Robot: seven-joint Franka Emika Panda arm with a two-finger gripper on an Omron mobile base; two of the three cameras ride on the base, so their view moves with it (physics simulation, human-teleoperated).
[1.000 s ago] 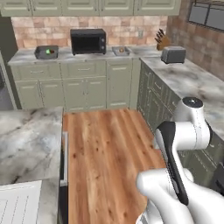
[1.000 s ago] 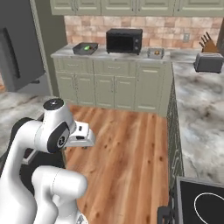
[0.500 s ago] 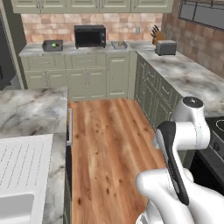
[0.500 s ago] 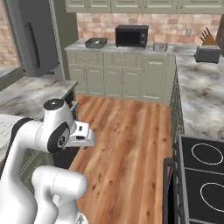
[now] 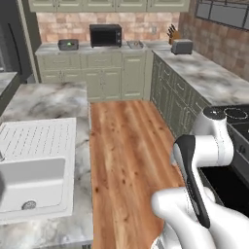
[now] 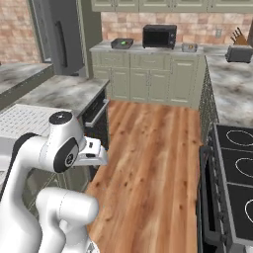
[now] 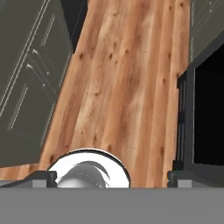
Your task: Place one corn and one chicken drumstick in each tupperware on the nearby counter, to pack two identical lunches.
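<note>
since the earlier frame my base has backed down the aisle and swung, so the whole scene has shifted: the back counter with its microwave now looks farther off, the white sink has come into the left base view, and the stove fills more of the right base view. nothing on the counters has moved itself.

my arm sits folded over the base, and the gripper hangs empty over bare wood floor, jaws spread wide with only the two tips showing at the bottom of the hand view.

i see one grey tray left of the microwave with a green speck in it, likely corn, though it is too small to be sure. a second small thing sits right of the microwave; i cannot tell what it is. i see no drumsticks from here.

i judge this a driving step, with nothing packed by me yet. to do it well i keep the arm tucked and the jaws open, steer clear of the island corner and the oven door, and stop square to whichever counter holds the food before reaching.
</note>
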